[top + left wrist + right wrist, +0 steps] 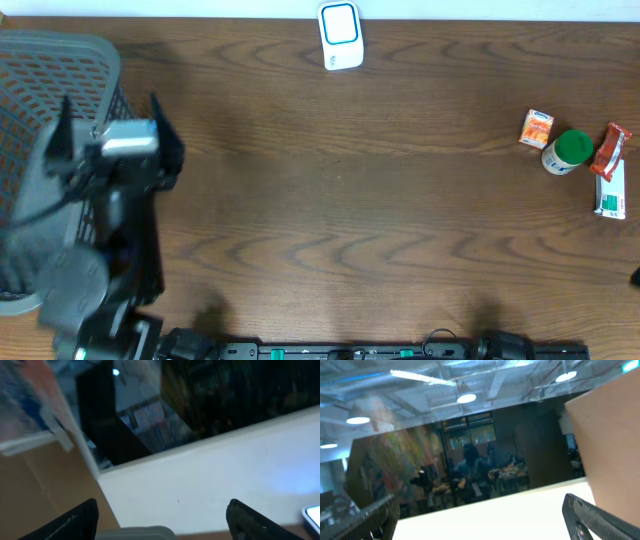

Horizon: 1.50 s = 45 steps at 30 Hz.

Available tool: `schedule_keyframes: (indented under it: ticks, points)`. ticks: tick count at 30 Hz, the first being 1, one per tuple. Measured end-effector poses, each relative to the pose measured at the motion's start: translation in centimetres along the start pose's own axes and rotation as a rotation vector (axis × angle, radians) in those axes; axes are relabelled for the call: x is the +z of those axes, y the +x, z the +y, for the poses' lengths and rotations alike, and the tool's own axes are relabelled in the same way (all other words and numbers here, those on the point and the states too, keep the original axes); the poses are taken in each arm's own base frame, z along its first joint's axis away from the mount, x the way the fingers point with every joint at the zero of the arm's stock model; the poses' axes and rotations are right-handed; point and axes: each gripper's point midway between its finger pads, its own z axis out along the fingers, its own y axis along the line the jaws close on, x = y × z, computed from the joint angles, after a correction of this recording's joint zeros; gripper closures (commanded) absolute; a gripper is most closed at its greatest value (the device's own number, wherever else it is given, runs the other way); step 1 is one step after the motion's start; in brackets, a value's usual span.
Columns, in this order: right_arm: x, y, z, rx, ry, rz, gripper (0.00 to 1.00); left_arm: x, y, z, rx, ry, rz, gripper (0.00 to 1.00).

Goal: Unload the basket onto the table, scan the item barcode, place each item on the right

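Brown wood-grain table [330, 200], overhead view. White barcode scanner [340, 36] w/ blue-edged window stands at far edge, approx. mid-width. Items to scan sit in a cluster near right edge, well apart from scanner: small orange carton [536, 128]; green-lidded white jar [568, 152] just beside it; red packet [610, 150] on jar's other side; white-and-green box [610, 195] closest to the edge, at packet's lower end, contact or gap can't tell. Grey mesh basket [60, 45] at far-left corner; contents not readable. L arm [140, 230] reaches over basket's near side. L gripper [162, 505]: wrist cam shows fingers spread wide, nothing between them, facing a white surface [225, 470]. R gripper [481, 502]: fingers at widest spread, empty, tilted up toward ceiling lights [466, 397].
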Motion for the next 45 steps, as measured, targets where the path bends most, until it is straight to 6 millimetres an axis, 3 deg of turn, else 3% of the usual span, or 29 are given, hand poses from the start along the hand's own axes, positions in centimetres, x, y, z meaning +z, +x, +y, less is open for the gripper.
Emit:
schedule_keyframes:
  ticks: [6,15,20,28,40,45]
  points:
    - [-4.1,1.5,-0.7,0.014,0.000,-0.082,0.01,-3.5,-2.3,3.4,-0.050,-0.062,-0.091,0.18]
    - [-9.1,3.9,-1.3,0.058,-0.019,-0.150,0.01,-6.7,-3.0,5.5,-0.079,-0.086,-0.134,0.18]
    - [-10.7,5.8,-2.1,0.061,-0.002,-0.156,0.01,-8.2,-3.2,6.5,-0.096,-0.097,-0.156,0.18]
    - [-10.2,7.4,-2.6,0.090,0.011,-0.124,0.01,-9.9,-3.2,7.4,-0.125,-0.105,-0.177,0.18]
    - [-10.4,7.3,-0.6,0.161,-0.170,-0.086,0.01,-12.7,-2.6,8.7,-0.138,-0.112,-0.193,0.18]
    - [-9.8,8.0,-1.4,0.170,-0.136,-0.083,0.01,-14.0,-2.5,9.4,-0.149,-0.121,-0.212,0.18]
